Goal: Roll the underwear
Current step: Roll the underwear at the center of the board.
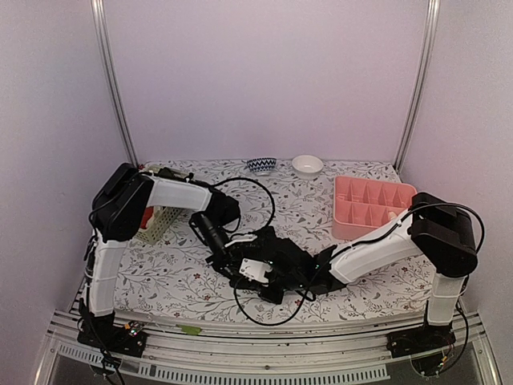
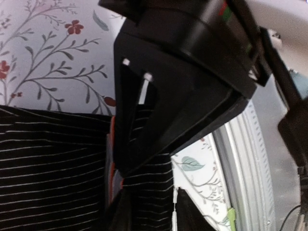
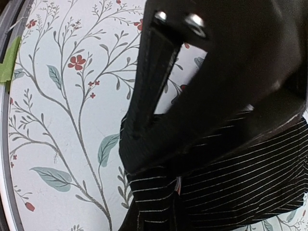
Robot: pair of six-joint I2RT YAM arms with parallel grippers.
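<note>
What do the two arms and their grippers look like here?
The left arm and right arm share white tubular links, black joint housings and loose black cables. The gripper fingers are black wedges with silver screw heads.

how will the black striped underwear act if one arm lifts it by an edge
Probably floppy: the black underwear lies flat and puckers into folds at its edge, so it should sag and drape from one grip. Likely light, as it looks like thin cloth. A push would more likely wrinkle it than slide it whole.
</note>
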